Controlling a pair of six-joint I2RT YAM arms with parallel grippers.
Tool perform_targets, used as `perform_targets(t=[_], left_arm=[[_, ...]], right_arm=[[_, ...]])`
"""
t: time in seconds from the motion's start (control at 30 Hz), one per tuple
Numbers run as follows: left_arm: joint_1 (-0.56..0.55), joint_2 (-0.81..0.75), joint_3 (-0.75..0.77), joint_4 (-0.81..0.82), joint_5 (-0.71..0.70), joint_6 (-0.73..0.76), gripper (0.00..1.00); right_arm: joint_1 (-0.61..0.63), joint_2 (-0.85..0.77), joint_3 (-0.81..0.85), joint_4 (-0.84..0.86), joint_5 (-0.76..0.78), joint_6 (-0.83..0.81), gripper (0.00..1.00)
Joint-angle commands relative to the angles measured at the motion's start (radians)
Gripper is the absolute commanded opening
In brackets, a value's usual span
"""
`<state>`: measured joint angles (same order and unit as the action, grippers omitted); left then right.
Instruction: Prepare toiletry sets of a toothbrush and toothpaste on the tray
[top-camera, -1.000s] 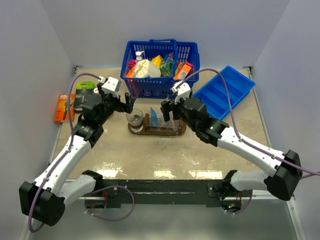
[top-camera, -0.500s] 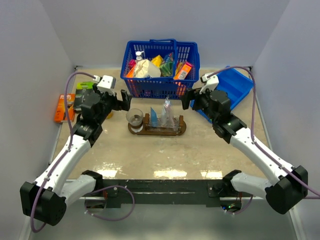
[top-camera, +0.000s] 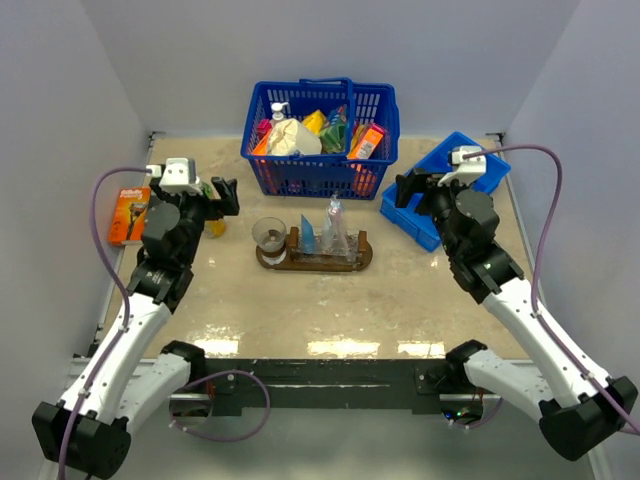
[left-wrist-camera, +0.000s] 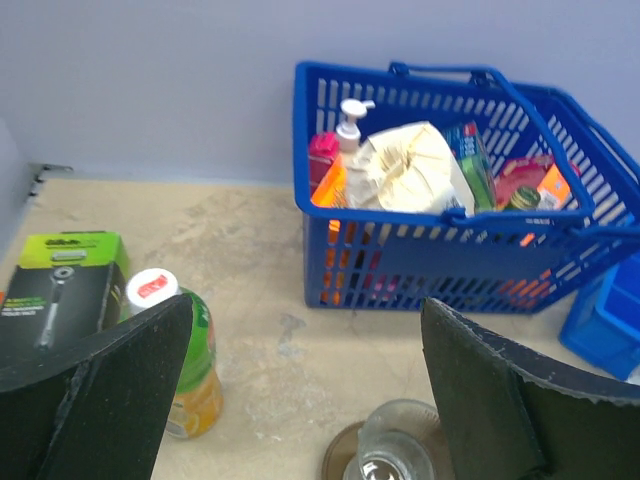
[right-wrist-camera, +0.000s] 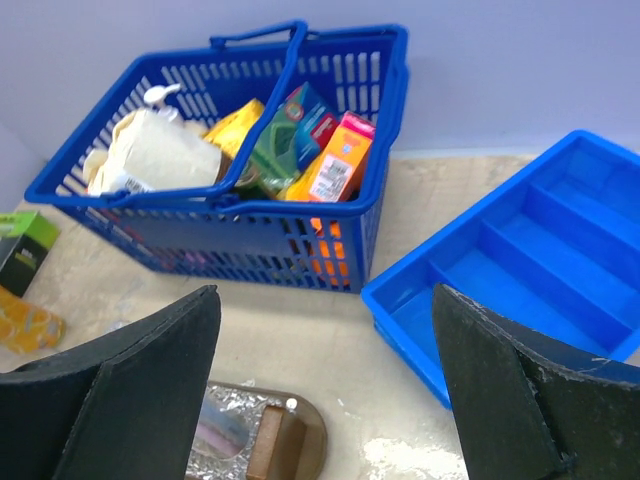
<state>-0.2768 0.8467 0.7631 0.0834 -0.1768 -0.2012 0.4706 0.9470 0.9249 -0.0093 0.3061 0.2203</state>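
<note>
We find the tray (top-camera: 364, 256) at the middle of the desk (top-camera: 300, 310), bearing a blue tube (top-camera: 308, 236) and the toothbrush (top-camera: 334, 214) upright in clear cups (top-camera: 343, 241). The leftmost cup (top-camera: 269, 237) looks empty, so one set may remain. Both released and empty: left pincer (top-camera: 225, 195), right pincer (top-camera: 405, 190), well apart from the tray.

No print on the green box (left-wrist-camera: 60, 290) or basket packets (right-wrist-camera: 335, 165) is legible.

left arm (top-camera: 130, 335), right arm (top-camera: 530, 315): white links, black joints | cables (top-camera: 96, 208): purple | left tool (left-wrist-camera: 300, 400), right tool (right-wrist-camera: 325, 390): black
</note>
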Motion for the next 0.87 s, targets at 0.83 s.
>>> perform_targets(t=[0.83], left_arm=[[0.005,-0.083,-0.036,0.105,-0.105,-0.015,1.0]], right_arm=[[-0.001,-0.096,-0.027,0.026,0.103,-0.061,0.88]])
